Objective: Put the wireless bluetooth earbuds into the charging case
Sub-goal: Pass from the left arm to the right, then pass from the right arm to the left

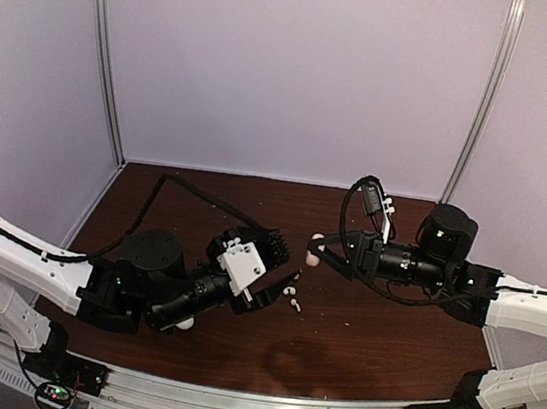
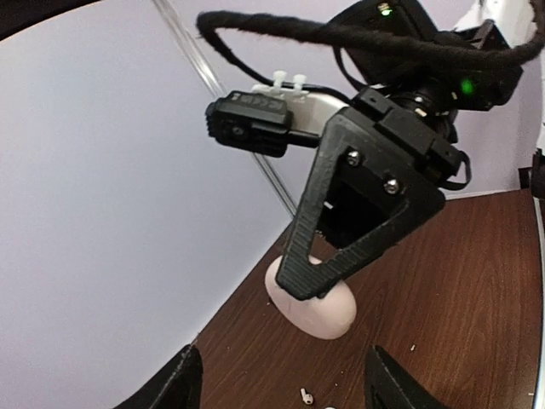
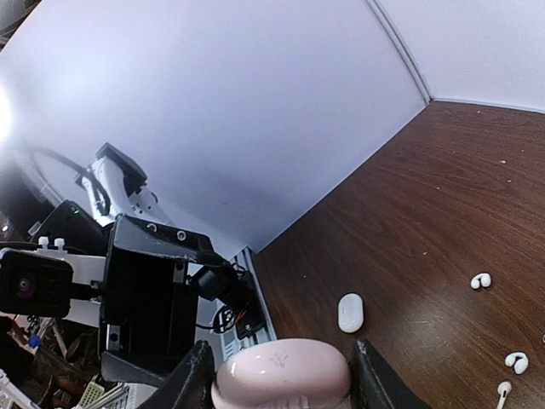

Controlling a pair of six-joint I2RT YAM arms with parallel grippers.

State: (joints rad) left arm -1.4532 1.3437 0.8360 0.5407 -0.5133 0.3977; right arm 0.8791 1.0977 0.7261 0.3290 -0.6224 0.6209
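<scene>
Dark brown wooden worktop (image 1: 387,341), boxed in by pale lilac walls. Near its middle, loose on the wood: earbuds (image 1: 294,305), tiny and white, close together, well below the tips of the left gripper (image 1: 283,269). Left jaws spread wide, empty, held level well above the earbuds, apparently touching neither. A little farther on, right gripper (image 3: 285,375), jaws clamped on the sides of a pinkish-white, pebble-shaped case (image 2: 311,307), seemingly held off the wood, lid apparently shut. Taken to be the charging case. Farther out, beside the left arm, an oval case (image 3: 350,313), white, flat on the wood, nothing touching it.

Likely trouble from here:
- Flicking an earbud away with a jaw tip, through poor centring on so small and smooth a piece.
- Pinching an earbud crooked, leaving it wrongly turned for its socket.
- Twisting or slipping of the rounded case under a push from the other arm, owing to a grip on two sides only.
- No way in at all without first opening the lid.
- Collision of the two grippers, given so little room between them.

Counts: two arms, two grippers, two cases. Earbuds: two clear from above. From the right wrist, three small white bits, two curled and one stemmed at the frame edge, so a third piece uncertain.
</scene>
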